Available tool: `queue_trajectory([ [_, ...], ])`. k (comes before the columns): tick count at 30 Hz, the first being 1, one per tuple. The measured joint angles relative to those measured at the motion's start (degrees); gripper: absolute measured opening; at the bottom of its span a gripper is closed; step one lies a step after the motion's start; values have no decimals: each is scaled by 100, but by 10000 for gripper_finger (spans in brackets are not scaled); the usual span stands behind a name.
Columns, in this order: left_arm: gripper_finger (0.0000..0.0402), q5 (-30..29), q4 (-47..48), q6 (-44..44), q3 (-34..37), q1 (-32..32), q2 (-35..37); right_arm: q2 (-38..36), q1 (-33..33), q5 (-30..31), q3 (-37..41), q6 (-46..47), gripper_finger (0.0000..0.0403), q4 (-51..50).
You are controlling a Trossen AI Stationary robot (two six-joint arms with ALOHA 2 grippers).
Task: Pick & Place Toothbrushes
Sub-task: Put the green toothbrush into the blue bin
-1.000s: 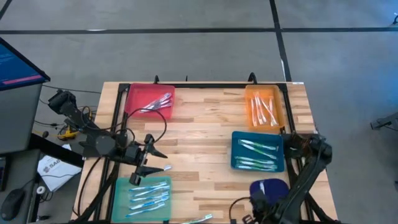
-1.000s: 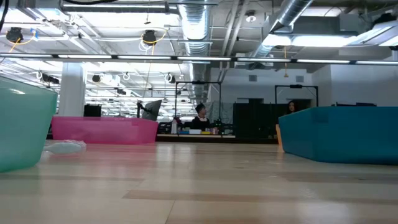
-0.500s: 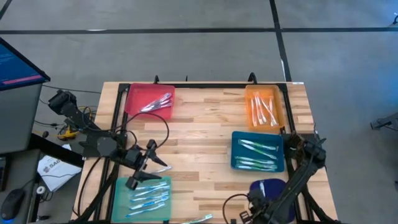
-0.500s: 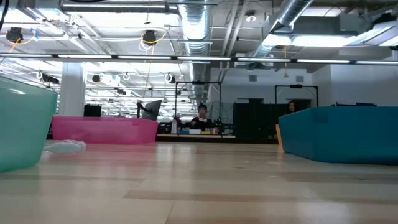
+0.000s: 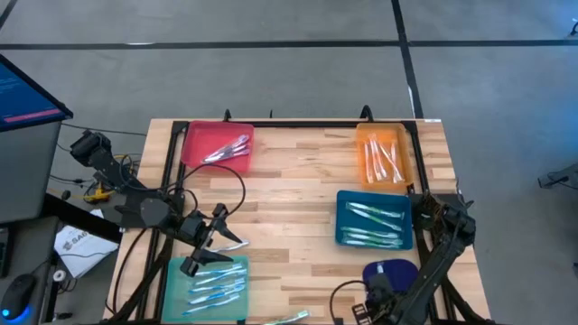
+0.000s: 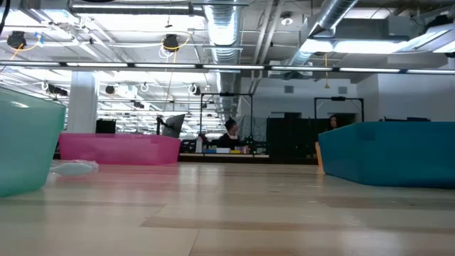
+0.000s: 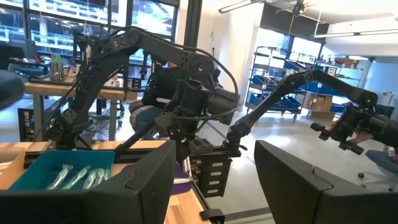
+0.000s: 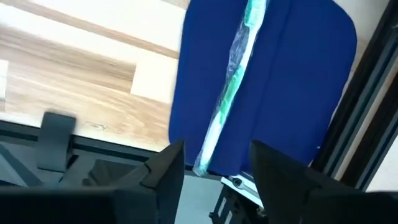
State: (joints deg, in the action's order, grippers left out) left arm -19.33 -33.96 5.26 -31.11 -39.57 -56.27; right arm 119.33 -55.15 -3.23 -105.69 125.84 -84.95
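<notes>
Five trays sit on the table (image 5: 298, 203): a pink tray (image 5: 219, 147), an orange tray (image 5: 383, 155), a teal tray (image 5: 374, 219), a mint tray (image 5: 207, 287) and a blue tray (image 5: 390, 273). All hold brushes, which overlap too much to count exactly: a small bundle (image 5: 228, 149) in the pink one, several (image 5: 386, 160) in the orange, several (image 5: 372, 224) in the teal, about five (image 5: 215, 285) in the mint. One brush (image 8: 230, 78) lies alone in the blue tray, just ahead of the right tool (image 8: 214, 165), whose fingers stand apart and empty. From above, the right tool shows at the lower end of its arm (image 5: 433, 257). One more brush (image 5: 289, 317) lies at the table's near edge, partly cut off.

The left tool (image 5: 209, 253) hangs over the mint tray's far edge, fingers apart, nothing between them; the mint tray's brushes lie just below it. At table height, only the trays' walls and a wrapped brush beside the mint tray show and both tools are out of sight.
</notes>
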Motion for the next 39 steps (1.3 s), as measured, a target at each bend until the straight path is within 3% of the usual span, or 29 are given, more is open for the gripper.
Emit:
queue_trajectory([
  [3, 211, 0, -4, 0, 0, 0, 0, 0, 99, -16, 10, -220, 173, -6],
  [8, 211, 94, -4, 19, 0, -52, 0, -63, 29, -742, 628, -285, 170, -17],
  [13, 211, 127, -8, 16, 0, -174, 0, -385, -163, -680, 1339, -29, 173, 978],
  [17, 211, 125, -101, -33, 0, -175, 0, -744, -216, 342, 1796, 181, 172, 1832],
  [23, 211, 123, -132, -31, 0, -175, 0, -992, -222, -431, 2668, 516, 175, 2439],
  [39, 211, 186, -127, -31, 0, -208, 0, -1034, -167, -159, 3443, 473, 168, 3531],
])
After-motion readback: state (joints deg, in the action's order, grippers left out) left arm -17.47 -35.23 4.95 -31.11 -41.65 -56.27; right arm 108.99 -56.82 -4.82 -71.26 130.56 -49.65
